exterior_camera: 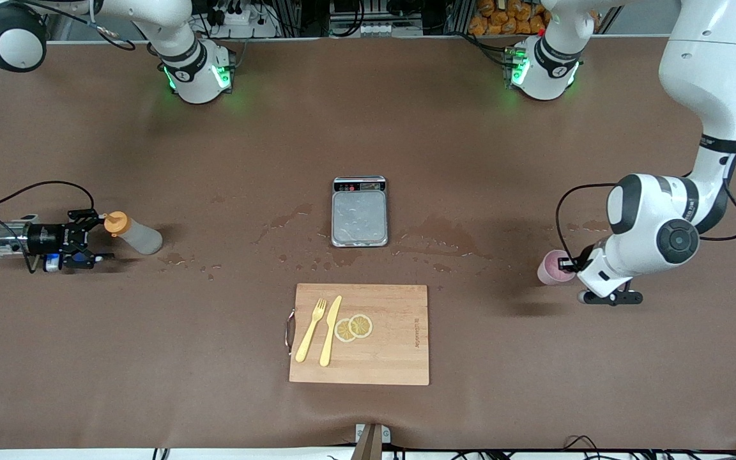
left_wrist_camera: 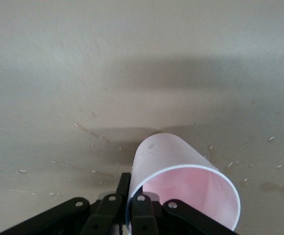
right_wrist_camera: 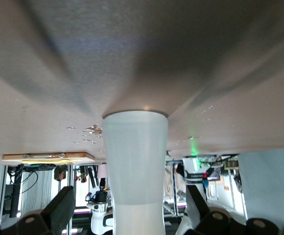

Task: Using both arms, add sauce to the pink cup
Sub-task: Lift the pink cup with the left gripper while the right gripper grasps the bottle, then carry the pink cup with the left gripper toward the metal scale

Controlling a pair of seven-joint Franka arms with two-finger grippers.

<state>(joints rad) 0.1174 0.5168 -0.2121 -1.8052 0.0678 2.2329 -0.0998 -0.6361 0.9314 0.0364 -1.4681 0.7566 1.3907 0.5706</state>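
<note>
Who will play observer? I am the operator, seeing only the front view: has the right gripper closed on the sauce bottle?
Observer: No; the right wrist view shows the right gripper open, a finger either side of the sauce bottle, gaps showing.
Operator: Is the pink cup empty?
Observer: The left wrist view looks into the pink cup; the inside that shows is bare.
Operator: And the left gripper?
Observer: Its black linkage sits at the cup's rim; it grips the cup.

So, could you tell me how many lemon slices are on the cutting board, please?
2. Both lemon slices lie overlapping on the cutting board, beside the knife and fork, toward the left arm's end. None looks hidden.
</note>
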